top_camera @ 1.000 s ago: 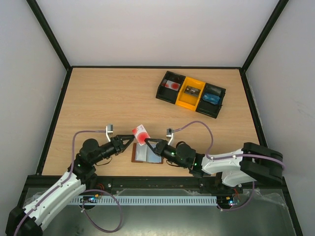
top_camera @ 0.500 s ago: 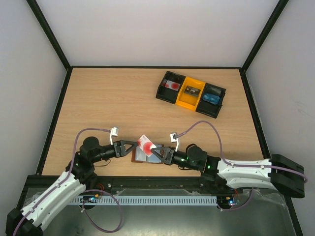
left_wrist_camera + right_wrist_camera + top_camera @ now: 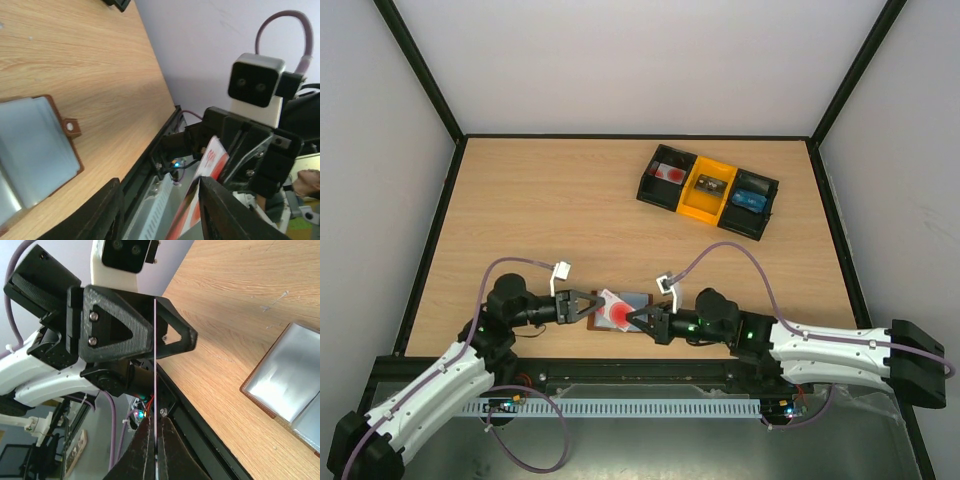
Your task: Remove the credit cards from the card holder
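The brown card holder (image 3: pixel 638 300) lies open on the table near the front edge, grey-blue inside (image 3: pixel 35 145), snap tab outward. Just above it a white credit card with a red disc (image 3: pixel 613 310) hangs between the two grippers. My right gripper (image 3: pixel 634 318) is shut on one edge of this card, seen edge-on as a thin line (image 3: pixel 156 365) running up from its fingers (image 3: pixel 156 426). My left gripper (image 3: pixel 590 306) faces it, jaws open and straddling the card's far end (image 3: pixel 207 165); the card lies close to one finger (image 3: pixel 225 210), with a gap to the other.
A black-and-yellow tray of bins (image 3: pixel 705 190) stands at the back right of the wooden table (image 3: pixel 540 210). The table's black front rail (image 3: pixel 150 165) runs right under both grippers. Purple cables loop over each wrist.
The card has come toward the front edge to just over the holder. My left gripper's jaws have let go of it and stand apart. The right arm has moved toward the front, still gripping.
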Available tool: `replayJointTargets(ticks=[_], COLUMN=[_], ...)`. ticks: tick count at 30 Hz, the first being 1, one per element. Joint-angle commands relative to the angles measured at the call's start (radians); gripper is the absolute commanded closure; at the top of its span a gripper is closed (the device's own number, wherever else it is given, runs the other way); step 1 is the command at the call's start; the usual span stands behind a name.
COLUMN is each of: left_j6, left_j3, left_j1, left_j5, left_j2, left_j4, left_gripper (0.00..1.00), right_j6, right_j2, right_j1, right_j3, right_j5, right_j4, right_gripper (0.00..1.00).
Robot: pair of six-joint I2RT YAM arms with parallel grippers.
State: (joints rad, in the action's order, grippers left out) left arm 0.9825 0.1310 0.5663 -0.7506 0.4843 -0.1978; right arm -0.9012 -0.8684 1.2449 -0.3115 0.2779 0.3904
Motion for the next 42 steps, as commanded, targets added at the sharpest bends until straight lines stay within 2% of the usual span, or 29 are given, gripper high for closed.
replayJointTargets(ticks=[1,4,6,7,10,12,18,22,32,42], left_j6=[0.025,0.032,0.038,0.039,0.058,0.072,0.159,0.226,0.284,0.32], left_j3=[-0.006,-0.002,-0.002,-0.001,-0.003,-0.002,-0.028,-0.057,-0.064,-0.085], left_j1=[-0.005,-0.004,-0.004,-0.003,-0.005,-0.005,-0.005,-0.005,-0.005,-0.004], left_j5=[-0.053,-0.055,-0.047,-0.043,-0.033,-0.018,0.082,0.16,0.282,0.306], left_j2=[-0.001,0.001,0.007,0.009,0.013,0.013,0.001,-0.021,-0.068,-0.079], left_j4=[-0.088,-0.099,-0.111,-0.117,-0.152,-0.168,-0.265,-0.353,-0.388,-0.42], left_gripper=[0.64,0.79,0.94,0.97,0.97,0.97,0.97,0.97,0.97,0.97], right_j6=[0.051,0.057,0.066,0.07,0.058,0.026,-0.137,-0.205,-0.31,-0.326], right_j2=[-0.021,-0.029,-0.026,-0.023,0.003,0.025,0.048,0.019,-0.08,-0.206], right_j1=[0.002,0.001,0.002,0.002,0.002,0.002,0.002,0.002,0.003,0.001], right_j3=[-0.045,-0.05,-0.058,-0.063,-0.063,-0.051,0.043,0.048,0.021,-0.03], right_j5=[0.041,0.042,0.023,0.009,-0.031,-0.066,-0.14,-0.209,-0.274,-0.227], right_j4=[-0.047,-0.052,-0.075,-0.088,-0.088,-0.066,0.174,0.225,0.307,0.411], right_gripper=[0.98,0.98,0.97,0.96,0.9,0.79,0.57,0.5,0.52,0.64])
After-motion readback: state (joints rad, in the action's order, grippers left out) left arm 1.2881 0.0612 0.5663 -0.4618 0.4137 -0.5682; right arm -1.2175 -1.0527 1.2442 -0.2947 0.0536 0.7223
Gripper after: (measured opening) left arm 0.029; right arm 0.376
